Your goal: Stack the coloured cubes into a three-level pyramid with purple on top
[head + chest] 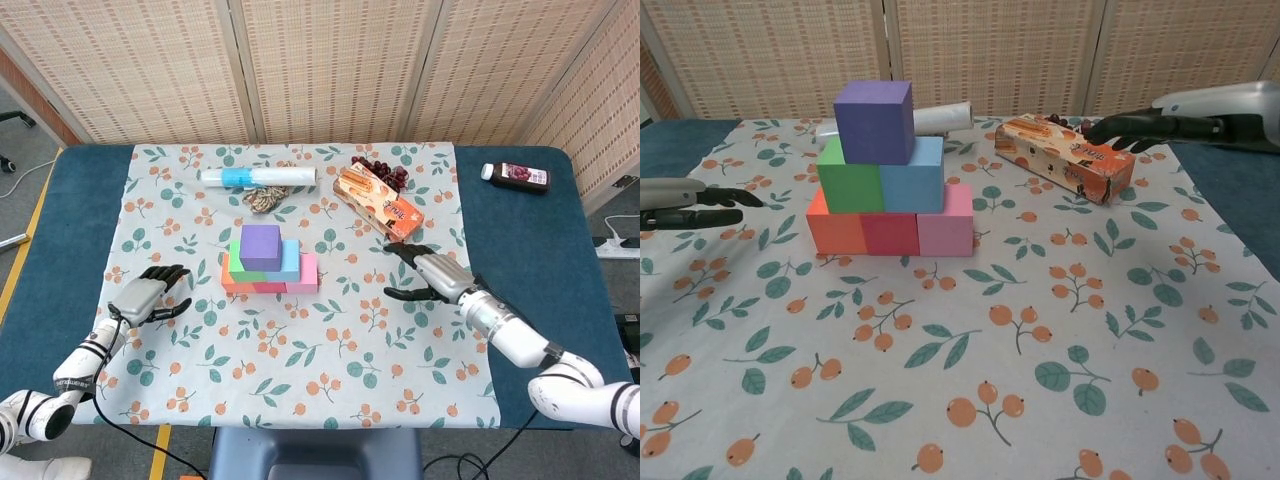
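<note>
A three-level pyramid stands mid-table: an orange cube (836,226), a red cube (890,232) and a pink cube (946,226) at the bottom, a green cube (850,182) and a blue cube (912,178) above, and a purple cube (260,246) (876,120) on top. My left hand (150,295) (702,206) hovers flat to the left of the stack, fingers spread, holding nothing. My right hand (424,271) (1145,125) hovers to the right of it, fingers extended and apart, empty.
An orange snack box (378,203) (1065,156) lies behind the right hand, dark grapes (383,171) beyond it. A white and blue tube (257,177) and a rope coil (264,199) lie behind the stack. A dark bottle (516,176) sits at the far right on the blue table.
</note>
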`<state>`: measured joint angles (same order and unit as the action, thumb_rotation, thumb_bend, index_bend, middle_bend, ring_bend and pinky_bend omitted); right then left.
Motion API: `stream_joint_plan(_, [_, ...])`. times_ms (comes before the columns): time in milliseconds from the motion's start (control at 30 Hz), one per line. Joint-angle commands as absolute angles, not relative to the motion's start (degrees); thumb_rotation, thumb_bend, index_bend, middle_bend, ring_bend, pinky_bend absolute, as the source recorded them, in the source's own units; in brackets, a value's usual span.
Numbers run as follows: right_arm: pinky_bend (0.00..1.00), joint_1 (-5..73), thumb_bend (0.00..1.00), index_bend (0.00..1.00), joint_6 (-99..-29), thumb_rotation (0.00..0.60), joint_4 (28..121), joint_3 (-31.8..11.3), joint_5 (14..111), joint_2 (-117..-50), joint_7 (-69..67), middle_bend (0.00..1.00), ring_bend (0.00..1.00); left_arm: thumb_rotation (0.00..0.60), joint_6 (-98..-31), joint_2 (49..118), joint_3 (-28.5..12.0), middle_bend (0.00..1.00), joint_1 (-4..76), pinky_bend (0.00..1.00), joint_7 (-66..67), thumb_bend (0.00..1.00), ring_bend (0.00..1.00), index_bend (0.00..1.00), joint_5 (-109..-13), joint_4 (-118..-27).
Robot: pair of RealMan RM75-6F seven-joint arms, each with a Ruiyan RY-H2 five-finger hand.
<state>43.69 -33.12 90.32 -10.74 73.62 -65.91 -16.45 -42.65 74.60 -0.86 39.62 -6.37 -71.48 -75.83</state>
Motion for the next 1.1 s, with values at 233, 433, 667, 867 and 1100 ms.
stream_joint_plan(233, [0.00, 51.33, 0.06, 0.03, -29.32, 0.000, 84.95, -8.67, 64.69, -73.86, -2.53, 0.00, 0.00, 0.000, -42.35, 76.50, -0.98, 0.00, 40.09, 0.00, -0.82, 0.32, 0.00, 0.03, -70.65, -75.63])
stream_joint_plan(433, [0.00, 55.03, 0.06, 0.07, -28.67, 0.000, 83.10, -6.73, 61.48, -76.17, 4.97, 0.00, 0.00, 0.000, -42.28, 77.33, -0.86, 0.00, 40.17, 0.00, 3.24, 0.32, 0.00, 0.03, -69.39, -75.79])
stream_joint_plan(667, [0.00, 57.72, 0.06, 0.05, -28.63, 0.000, 80.37, -5.61, 56.82, -80.21, 8.60, 0.00, 0.00, 0.000, -41.63, 78.37, -1.25, 0.00, 40.26, 0.00, 5.17, 0.32, 0.00, 0.03, -67.64, -75.16])
stream_joint_plan(867, [0.00, 59.04, 0.07, 0.03, -28.53, 0.000, 77.78, -5.93, 54.83, -82.92, 8.54, 0.00, 0.00, 0.000, -41.10, 78.90, -1.60, 0.00, 40.53, 0.00, 4.75, 0.32, 0.00, 0.03, -68.03, -74.66])
stream_joint_plan(1100, [0.00, 59.81, 0.07, 0.02, -28.46, 0.000, 76.05, -5.85, 54.41, -84.76, 8.28, 0.00, 0.00, 0.000, -40.94, 79.44, -1.79, 0.00, 40.75, 0.00, 4.12, 0.32, 0.00, 0.03, -69.14, -74.57])
